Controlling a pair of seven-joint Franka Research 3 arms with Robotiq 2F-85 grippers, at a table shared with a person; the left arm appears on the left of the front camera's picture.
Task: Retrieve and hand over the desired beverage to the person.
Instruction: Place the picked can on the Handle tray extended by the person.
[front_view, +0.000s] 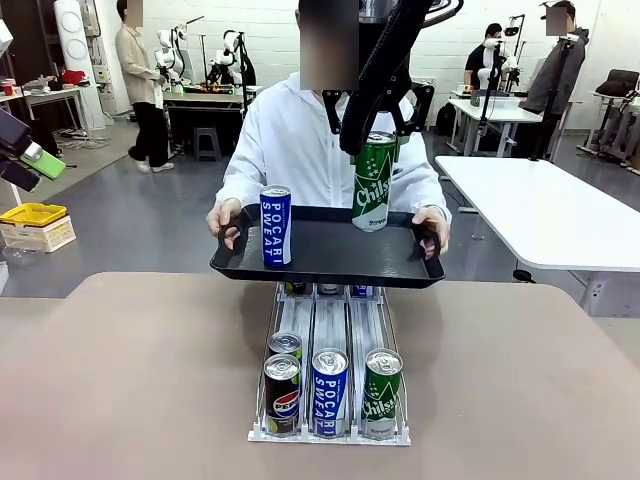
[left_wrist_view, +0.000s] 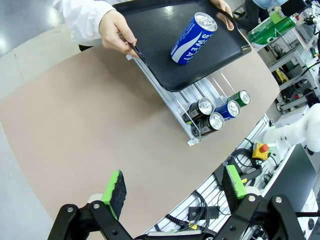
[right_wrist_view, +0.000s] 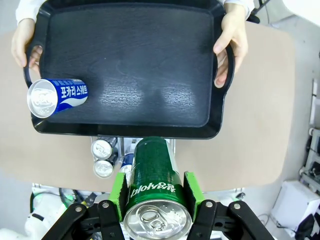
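Note:
The person in a white hooded jacket holds a black tray with both hands over the far table edge. A blue Pocari Sweat can stands on the tray's left part. My right gripper is shut on a green Chilsung can, upright above the tray's right part. In the right wrist view the green can sits between the green pads, with the tray and the person's hands beyond. My left gripper hangs open high over the table, holding nothing.
A white can rack lies on the brown table under the tray, with Pepsi, Pocari and Chilsung cans at its near end. A white table stands at the right, a yellow box at the left.

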